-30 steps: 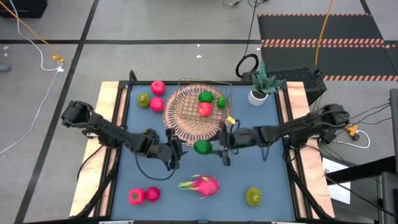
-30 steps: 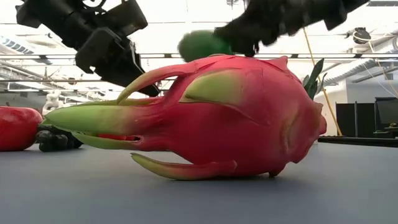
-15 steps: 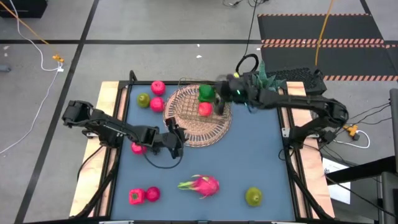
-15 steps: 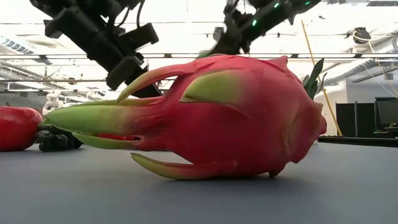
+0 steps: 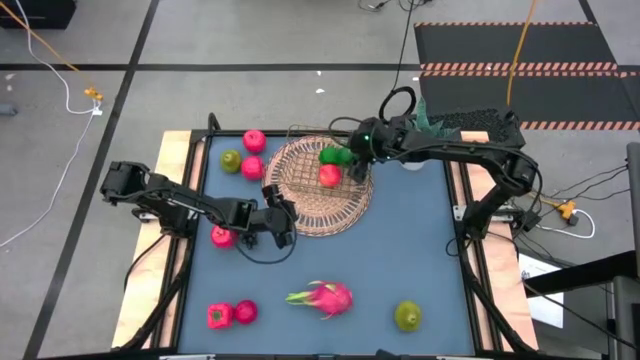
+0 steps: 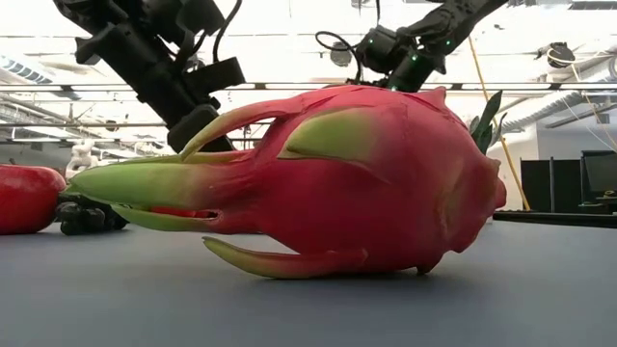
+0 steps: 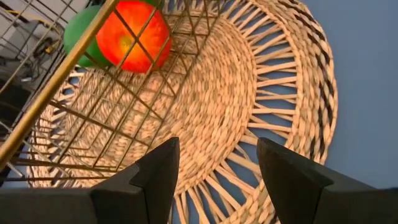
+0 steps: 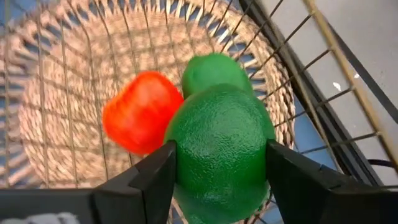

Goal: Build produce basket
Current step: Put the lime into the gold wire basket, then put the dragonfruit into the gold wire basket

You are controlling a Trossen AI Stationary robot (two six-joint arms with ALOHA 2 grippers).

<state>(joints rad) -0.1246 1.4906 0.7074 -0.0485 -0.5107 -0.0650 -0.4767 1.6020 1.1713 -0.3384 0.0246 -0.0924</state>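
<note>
I have the right end effector clamped on a green fruit above the basket; two fruits lie inside already; the left end effector waits wide at the rim; others, dragon fruit included, remain on the table.

No writing, label, brand, number or sign can be read in any view: the toy produce, woven basket, blue counter and surrounding floor show no legible marks.
</note>
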